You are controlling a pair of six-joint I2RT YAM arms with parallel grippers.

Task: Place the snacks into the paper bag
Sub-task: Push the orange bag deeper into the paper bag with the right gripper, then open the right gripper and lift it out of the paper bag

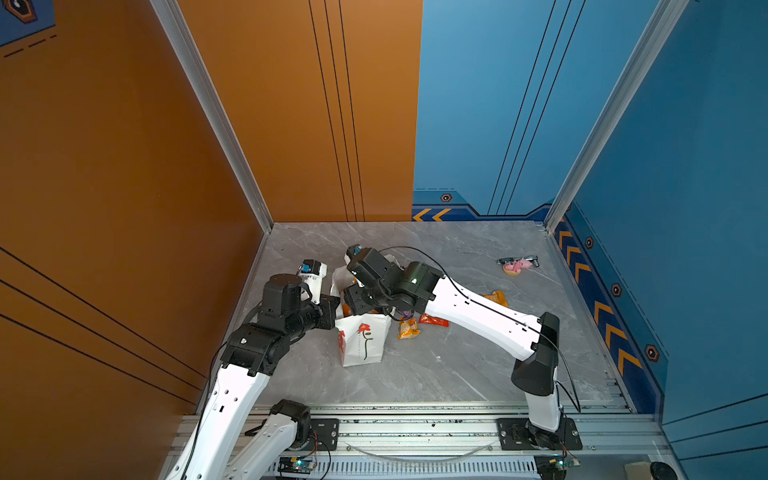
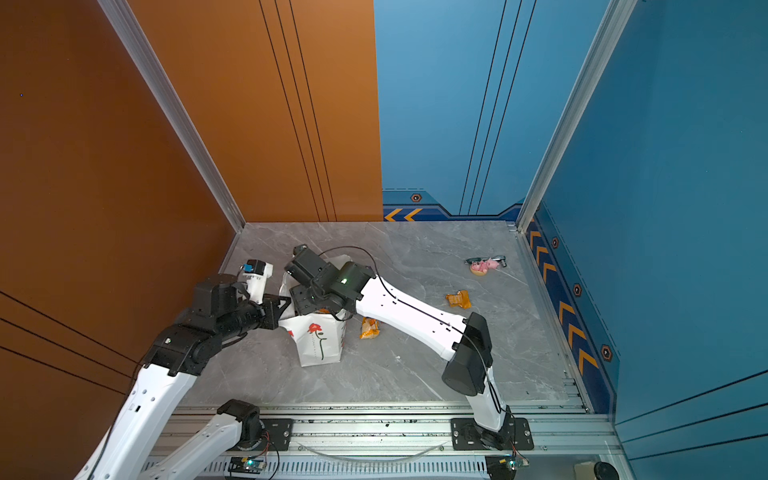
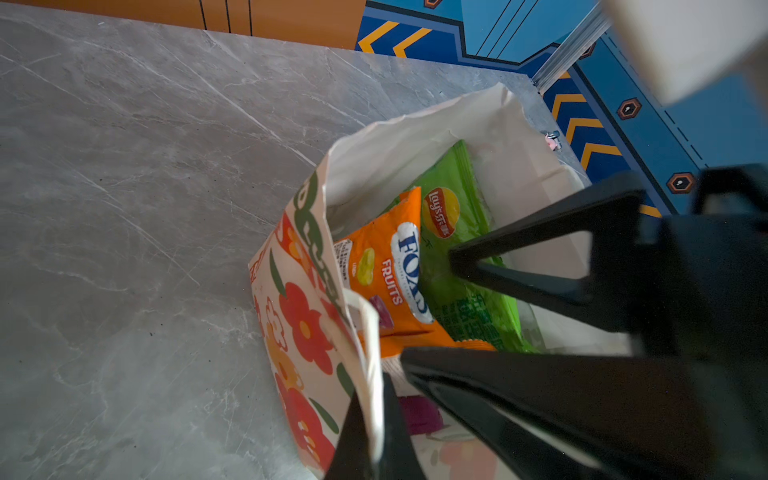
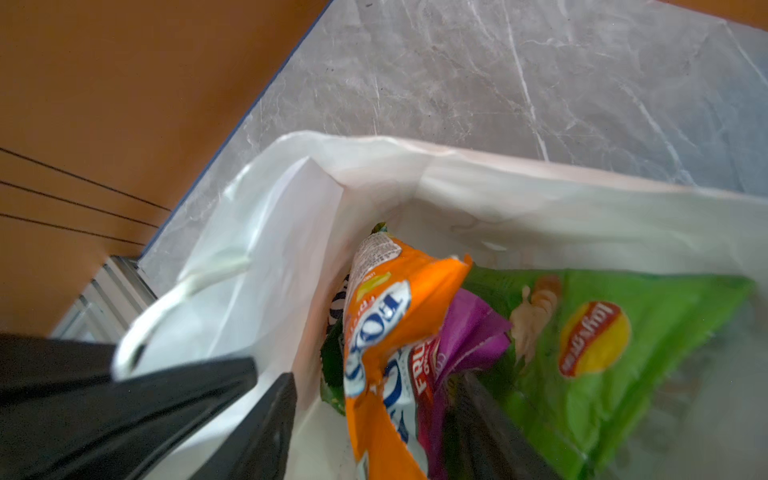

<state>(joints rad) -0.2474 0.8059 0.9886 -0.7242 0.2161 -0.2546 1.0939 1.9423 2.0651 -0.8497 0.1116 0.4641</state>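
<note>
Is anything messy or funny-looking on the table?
Yes. The tall white paper bag with a red flower has a crumpled, bent rim. A small pink toy figurine lies apart from the snacks, far right on the grey marbled table; it is no snack packet.

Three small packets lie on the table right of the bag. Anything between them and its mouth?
Nothing on the table does. But the right gripper, jaws apart, sits in the mouth of the bag; its arm passes over the red packet, beside the yellow packet, and the orange packet lies beyond it.
</note>
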